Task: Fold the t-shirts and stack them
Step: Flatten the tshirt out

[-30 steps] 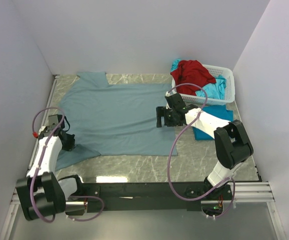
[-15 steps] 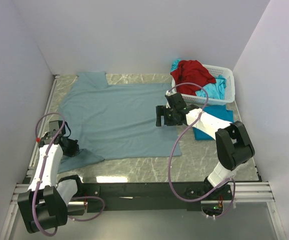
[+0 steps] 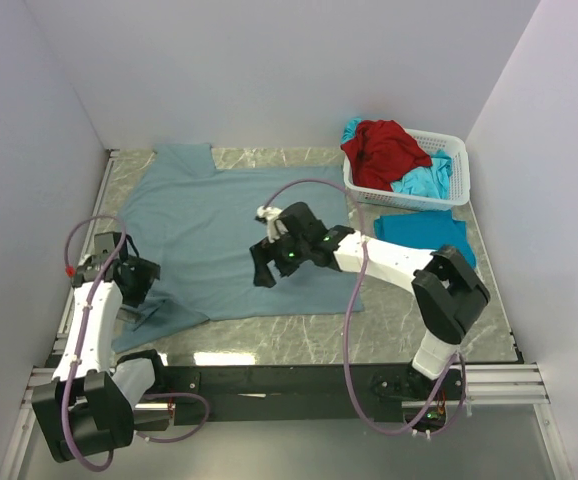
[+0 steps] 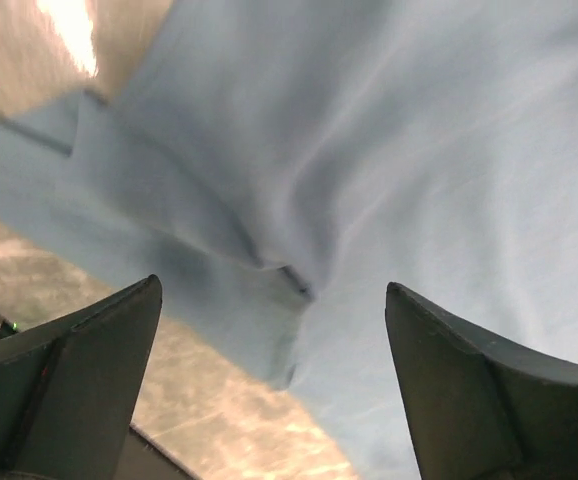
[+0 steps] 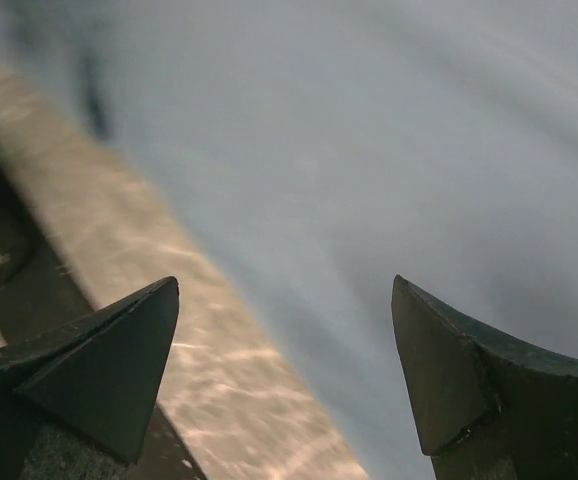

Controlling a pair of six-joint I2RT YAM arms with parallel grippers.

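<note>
White walls close in a marble-patterned counter (image 3: pixel 424 322). The large grey-blue shirt (image 3: pixel 229 225) lies spread flat over its left and middle part.

The left pincer (image 3: pixel 141 278) hangs over the shirt's rumpled near-left corner. In the wrist view its fingers (image 4: pixel 79 360) stand wide apart with nothing between them. A dark crease of the cloth runs directly below the gap, and bare counter shows to the lower left.

The right pincer (image 3: pixel 264 270) sits low over the near middle of the same shirt. It too is spread wide and grips nothing. The cloth under it is blurred, with a strip of bare counter off to one side.

Well beyond the right pincer, towards the far right corner, a white basket (image 3: pixel 457 150) holds a red shirt (image 3: pixel 381 150) and a turquoise shirt (image 3: pixel 424 183). Nearer that pincer's arm, a folded turquoise shirt (image 3: pixel 419 230) lies flat on the counter, close to the grey-blue shirt's right edge.
</note>
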